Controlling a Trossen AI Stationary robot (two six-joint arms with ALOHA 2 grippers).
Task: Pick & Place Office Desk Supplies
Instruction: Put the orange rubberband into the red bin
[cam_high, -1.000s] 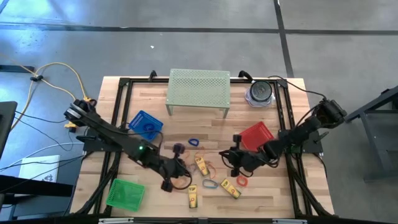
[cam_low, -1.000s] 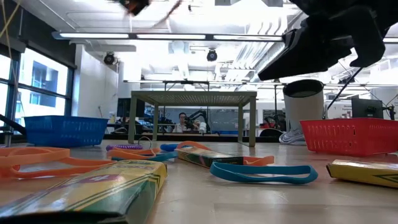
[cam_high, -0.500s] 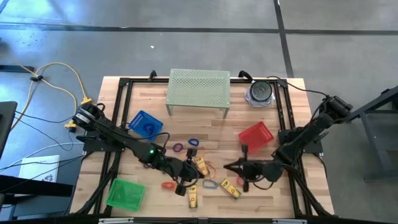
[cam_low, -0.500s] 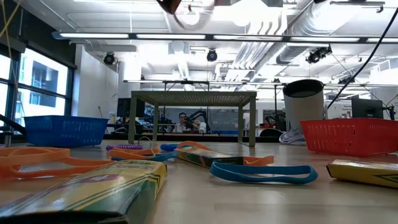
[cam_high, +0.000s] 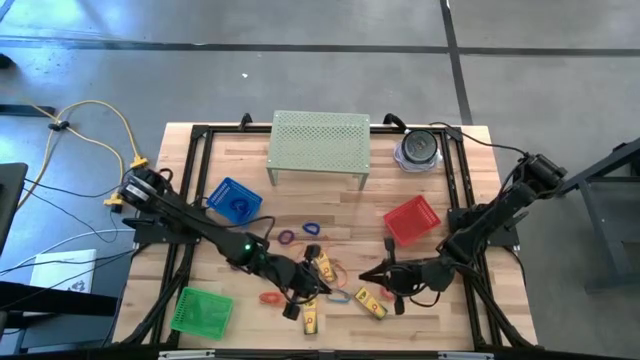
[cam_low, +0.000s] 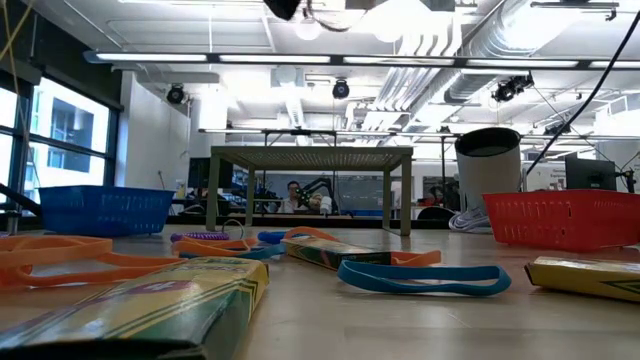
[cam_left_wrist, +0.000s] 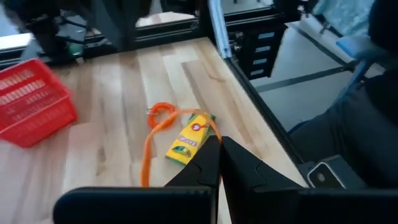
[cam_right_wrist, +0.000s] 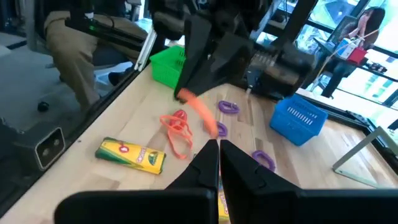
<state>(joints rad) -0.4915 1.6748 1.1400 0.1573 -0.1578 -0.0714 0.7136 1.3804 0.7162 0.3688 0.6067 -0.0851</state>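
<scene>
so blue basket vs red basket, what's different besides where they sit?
Colour: the blue basket is blue, the red basket red. Side: the blue basket sits on the left arm's half of the table, the red basket on the right arm's. Contents: the blue basket holds a loop; the red basket shows none from above. Both are small mesh baskets, each turned at an angle.

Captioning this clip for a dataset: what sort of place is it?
Probably a robotics lab or workshop: a framed wooden table on bare concrete floor, exposed ceiling ducts, and workstations behind a seated person.
</scene>
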